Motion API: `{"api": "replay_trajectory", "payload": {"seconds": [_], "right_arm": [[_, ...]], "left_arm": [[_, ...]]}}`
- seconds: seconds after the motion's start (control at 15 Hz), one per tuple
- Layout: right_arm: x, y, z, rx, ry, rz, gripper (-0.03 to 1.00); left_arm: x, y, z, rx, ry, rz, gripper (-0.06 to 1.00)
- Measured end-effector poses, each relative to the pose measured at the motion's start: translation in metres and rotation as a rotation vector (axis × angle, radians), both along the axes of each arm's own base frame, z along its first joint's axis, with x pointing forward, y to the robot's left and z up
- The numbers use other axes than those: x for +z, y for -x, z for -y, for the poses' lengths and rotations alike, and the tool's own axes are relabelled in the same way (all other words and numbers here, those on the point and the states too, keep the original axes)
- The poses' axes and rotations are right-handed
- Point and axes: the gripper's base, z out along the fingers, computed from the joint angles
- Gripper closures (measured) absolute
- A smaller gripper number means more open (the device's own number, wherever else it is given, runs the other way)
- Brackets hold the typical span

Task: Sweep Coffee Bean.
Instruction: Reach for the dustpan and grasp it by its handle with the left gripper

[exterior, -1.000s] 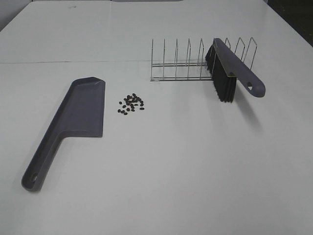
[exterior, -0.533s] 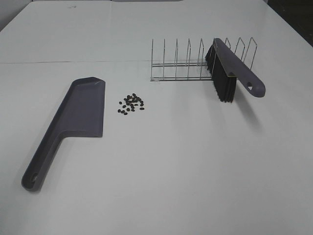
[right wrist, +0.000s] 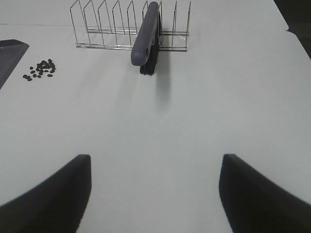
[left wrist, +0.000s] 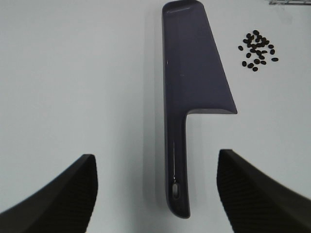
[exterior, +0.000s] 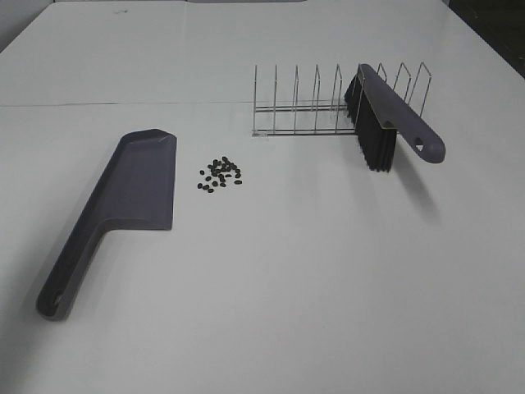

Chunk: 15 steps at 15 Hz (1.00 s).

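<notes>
Wide open: left hand [left wrist: 155,156], right hand [right wrist: 155,158]

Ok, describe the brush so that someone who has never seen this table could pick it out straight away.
On the white table, look for the wire rack toward the far right. The brush is propped in one of its slots, with its handle slanting out toward the near side. It shares the purple-grey colour of the dustpan lying flat beside the coffee beans, but it alone has black bristles and rests in the rack.

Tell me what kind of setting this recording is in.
Probably a lab test bench: a plain white table holding only a dustpan, coffee beans and a brush propped in a wire rack.
</notes>
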Motion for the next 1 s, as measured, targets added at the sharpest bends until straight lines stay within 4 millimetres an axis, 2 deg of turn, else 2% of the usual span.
{"api": "replay_trajectory", "payload": {"seconds": [0.2, 0.27, 0.33, 0.47, 0.67, 0.87, 1.0], "right_arm": [[0.000, 0.000, 0.000, 0.001, -0.001, 0.000, 0.32], [0.000, 0.000, 0.000, 0.001, -0.001, 0.000, 0.32], [0.000, 0.000, 0.000, 0.001, -0.001, 0.000, 0.32], [-0.001, 0.000, 0.000, 0.001, -0.001, -0.002, 0.32], [-0.001, 0.000, 0.000, 0.001, -0.001, -0.002, 0.32], [-0.001, 0.000, 0.000, 0.001, -0.001, -0.002, 0.32], [-0.001, 0.000, 0.000, 0.001, -0.001, -0.002, 0.32]], "left_arm": [[-0.024, -0.057, 0.018, -0.086, -0.011, -0.156, 0.25], [-0.041, -0.075, 0.023, -0.098, -0.010, -0.279, 0.22], [-0.055, -0.086, 0.025, -0.095, -0.008, -0.362, 0.20], [-0.078, -0.099, 0.028, -0.095, -0.004, -0.492, 0.19], [-0.116, -0.107, 0.030, -0.088, 0.002, -0.627, 0.18], [-0.136, -0.110, 0.034, -0.090, -0.003, -0.673, 0.18], [-0.153, -0.113, 0.051, -0.106, -0.026, -0.662, 0.18]]}}
